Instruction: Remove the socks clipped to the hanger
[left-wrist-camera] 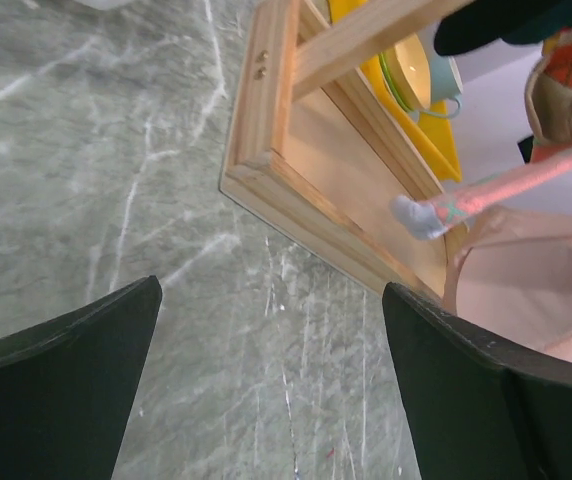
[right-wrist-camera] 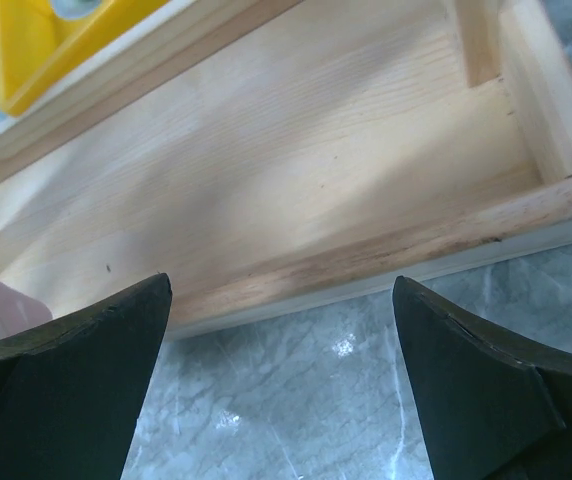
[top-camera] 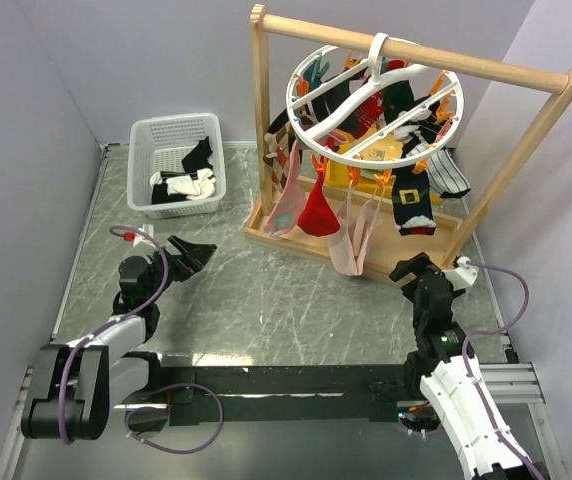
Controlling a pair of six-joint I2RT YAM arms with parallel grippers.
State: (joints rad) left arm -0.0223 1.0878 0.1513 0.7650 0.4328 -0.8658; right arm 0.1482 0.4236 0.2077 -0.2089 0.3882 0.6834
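The white round hanger point(top-camera: 311, 150) with orange clips hangs by its hook from the wooden rail point(top-camera: 436, 55). Several socks hang from it: a red one point(top-camera: 318, 213), pale pink ones point(top-camera: 351, 240), a striped one point(top-camera: 448, 175) and a black one with a yellow band point(top-camera: 412, 203). My left gripper point(top-camera: 194, 257) is open and empty low over the table, left of the frame. My right gripper point(top-camera: 413, 270) is open and empty by the frame's front right corner. A pink sock point(left-wrist-camera: 526, 290) shows at the right of the left wrist view.
A white basket point(top-camera: 138, 160) at the back left holds black and white socks point(top-camera: 188, 180). The wooden frame's base tray point(top-camera: 271, 235) lies on the marble table, seen close in the right wrist view point(right-wrist-camera: 296, 190). A yellow object point(right-wrist-camera: 46, 40) lies behind it.
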